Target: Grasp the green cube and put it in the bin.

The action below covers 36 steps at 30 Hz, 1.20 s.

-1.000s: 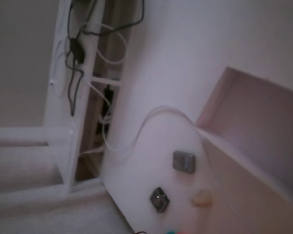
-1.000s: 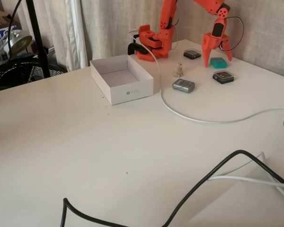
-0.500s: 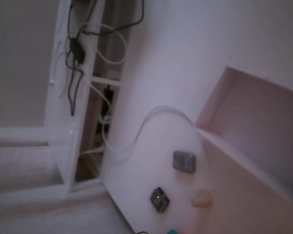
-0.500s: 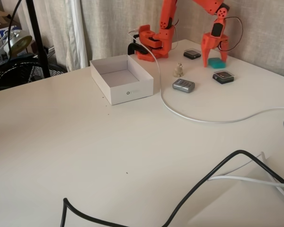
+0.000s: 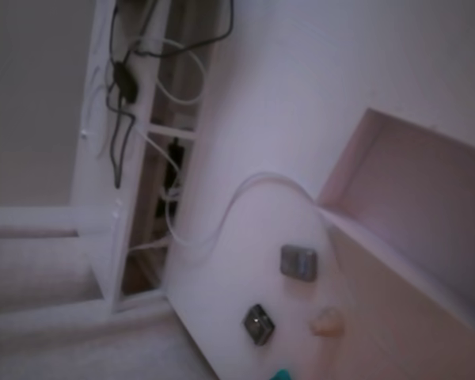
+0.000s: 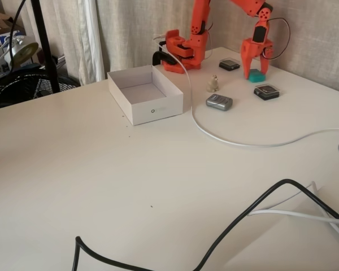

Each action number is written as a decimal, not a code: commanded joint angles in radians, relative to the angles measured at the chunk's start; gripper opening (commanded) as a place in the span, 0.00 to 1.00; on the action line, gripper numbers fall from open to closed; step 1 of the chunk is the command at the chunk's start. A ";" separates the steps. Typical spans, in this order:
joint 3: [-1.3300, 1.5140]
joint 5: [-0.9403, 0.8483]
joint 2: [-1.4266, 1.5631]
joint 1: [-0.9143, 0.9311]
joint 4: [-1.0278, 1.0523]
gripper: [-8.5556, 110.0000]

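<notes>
The green cube (image 6: 258, 76) rests on the white table at the far right, and only a teal sliver of the cube (image 5: 281, 374) shows at the bottom edge of the blurred fixed view. My orange gripper (image 6: 255, 72) stands straight down over the cube, its fingers drawn in against the cube's two sides. The cube still touches the table. The bin (image 6: 158, 107), a shallow white box, sits to the left of the arm's base, and the bin (image 5: 404, 198) fills the right of the blurred fixed view. The gripper does not appear in that blurred view.
Grey metallic blocks (image 6: 219, 101) (image 6: 266, 91) (image 6: 229, 64) and a small beige figure (image 6: 213, 83) lie around the cube. A white cable (image 6: 214, 132) curves from the arm's base (image 6: 183, 51) across the table. A black cable (image 6: 243, 220) crosses the near side.
The gripper stayed low over the green cube and its fingers narrowed from wide apart to the cube's width. The orange tint at the blurred view's bottom edge is gone.
</notes>
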 commanded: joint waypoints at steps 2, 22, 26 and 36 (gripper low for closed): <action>0.023 0.005 0.005 0.008 -0.009 0.06; -0.051 0.005 0.227 0.087 -0.273 0.00; -0.132 0.011 0.374 0.146 -0.244 0.00; -0.221 0.020 0.701 0.724 -0.199 0.00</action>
